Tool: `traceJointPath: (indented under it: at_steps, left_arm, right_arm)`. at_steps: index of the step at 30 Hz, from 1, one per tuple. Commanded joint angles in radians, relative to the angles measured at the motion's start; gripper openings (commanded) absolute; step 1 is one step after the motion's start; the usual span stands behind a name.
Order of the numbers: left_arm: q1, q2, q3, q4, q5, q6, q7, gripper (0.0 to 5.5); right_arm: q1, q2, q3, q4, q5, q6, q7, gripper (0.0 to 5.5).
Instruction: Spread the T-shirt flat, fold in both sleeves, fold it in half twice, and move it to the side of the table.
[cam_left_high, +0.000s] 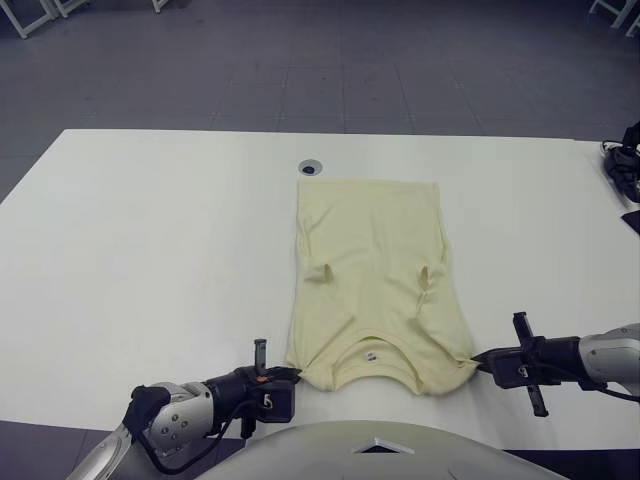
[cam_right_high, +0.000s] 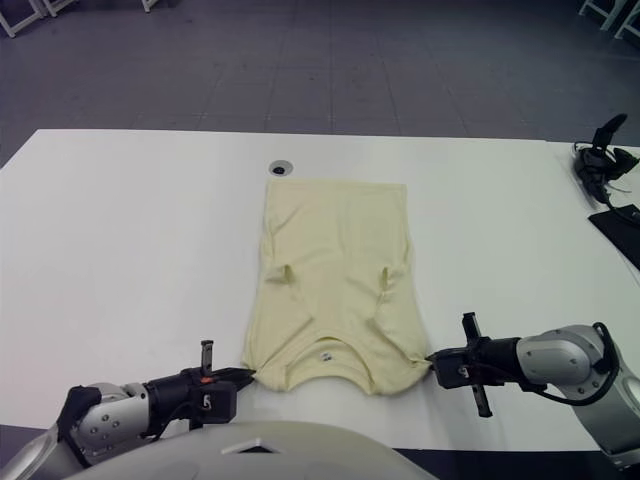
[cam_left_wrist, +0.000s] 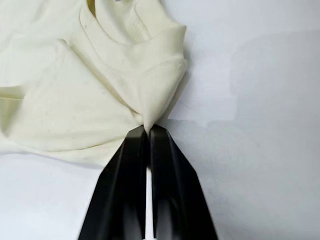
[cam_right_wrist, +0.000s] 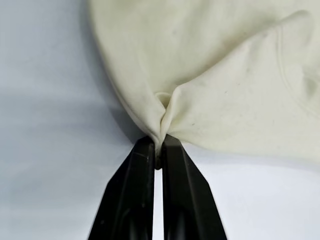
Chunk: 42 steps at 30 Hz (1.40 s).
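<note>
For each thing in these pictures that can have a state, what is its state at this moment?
T-shirt: spread on the table, slightly wrinkled, both sleeves folded in, collar toward the robot, not yet folded in half.
left gripper: shut, pinching the T-shirt's near left corner.
right gripper: shut, pinching the T-shirt's near right corner.

The left arm (cam_left_high: 175, 412) reached in low from its side, jaws pinched tight on a near corner of the T-shirt (cam_left_high: 370, 270). The right arm (cam_left_high: 605, 357) did the same from its side, jaws squeezed together too.
</note>
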Motion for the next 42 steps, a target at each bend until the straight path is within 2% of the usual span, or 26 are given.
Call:
traceJointPath:
  at_steps: [1,8,12,17,20,24,27,31,37,42]
  left_arm:
    - [0.033,0.102,0.114,-0.05,-0.146,-0.058,-0.086,0.0]
    - [0.051,0.224,0.43,-0.147,-0.524,-0.079,-0.279,0.0]
    - [0.101,0.25,0.566,-0.175,-0.662,-0.066,-0.385,0.0]
    - [0.15,0.244,0.677,-0.194,-0.806,-0.036,-0.486,0.0]
    - [0.173,0.245,0.749,-0.155,-0.896,0.0,-0.56,0.0]
    - [0.069,0.265,0.743,-0.073,-0.992,0.059,-0.59,0.0]
    - [-0.118,0.269,0.672,0.029,-1.129,0.157,-0.557,0.0]
    - [-0.36,0.233,0.497,0.203,-1.071,0.232,-0.516,0.0]
    - [-0.751,0.056,0.29,0.48,-0.948,0.284,-0.413,0.0]
    - [-0.94,-0.066,0.198,0.721,-0.748,0.215,-0.294,0.0]
  right_arm:
    - [0.036,-0.026,-0.061,-0.077,0.055,0.014,0.033,0.01]
    - [0.167,-0.022,-0.278,-0.288,0.217,0.041,0.168,0.01]
    - [0.228,-0.01,-0.386,-0.33,0.272,0.013,0.257,0.01]
    - [0.281,0.007,-0.487,-0.403,0.355,0.041,0.35,0.01]
    - [0.257,-0.007,-0.518,-0.357,0.37,0.035,0.388,0.01]
    - [0.196,-0.015,-0.548,-0.328,0.448,0.086,0.398,0.01]
    - [0.076,-0.035,-0.499,-0.284,0.518,0.11,0.361,0.01]
    - [-0.162,-0.1,-0.356,-0.165,0.617,0.21,0.323,0.01]
    - [-0.592,-0.026,0.01,0.109,0.454,0.244,0.266,0.01]
    - [-0.805,0.059,0.173,0.343,0.31,0.243,0.239,0.01]
